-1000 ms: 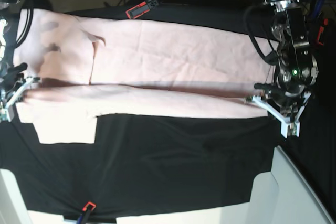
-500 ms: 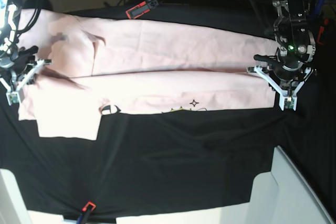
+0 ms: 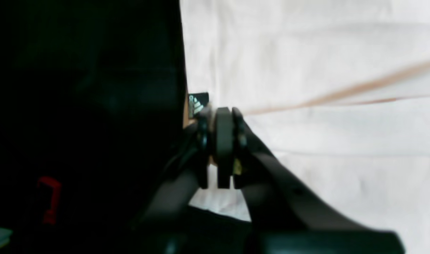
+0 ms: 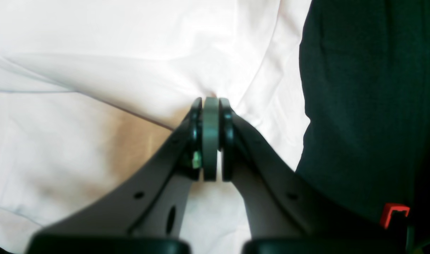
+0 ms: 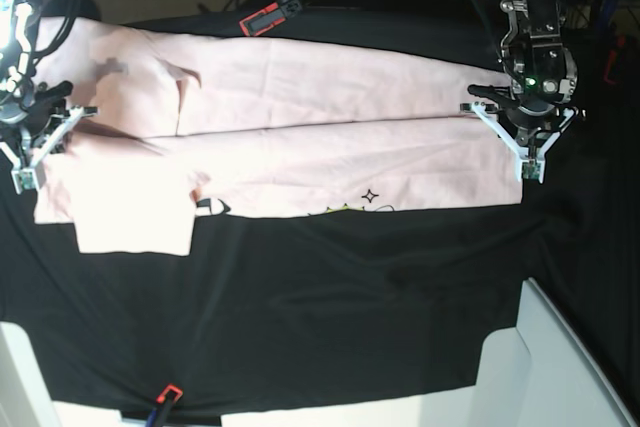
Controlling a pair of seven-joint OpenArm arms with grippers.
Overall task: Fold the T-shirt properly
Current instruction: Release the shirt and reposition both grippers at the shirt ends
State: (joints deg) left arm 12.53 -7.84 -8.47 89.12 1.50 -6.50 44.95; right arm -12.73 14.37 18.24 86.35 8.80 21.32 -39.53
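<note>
Jaws of the left gripper and right gripper were clamped on opposite edges of the T-shirt, spread over a black cloth.

1. I am looking through the base camera from high overhead, facing nearly straight down on the black cloth, taking in the whole pink T-shirt and both arms from well back.
2. My left wrist camera is riding just behind the left gripper, looking along its fingers, very near the fabric; the T-shirt is filling the right half, dark cloth the left.
3. My right wrist camera is sitting likewise behind the right gripper, close over the T-shirt.
4. Base is sharing each wrist view's patch: the left gripper at its right, the right gripper at its left.
</note>
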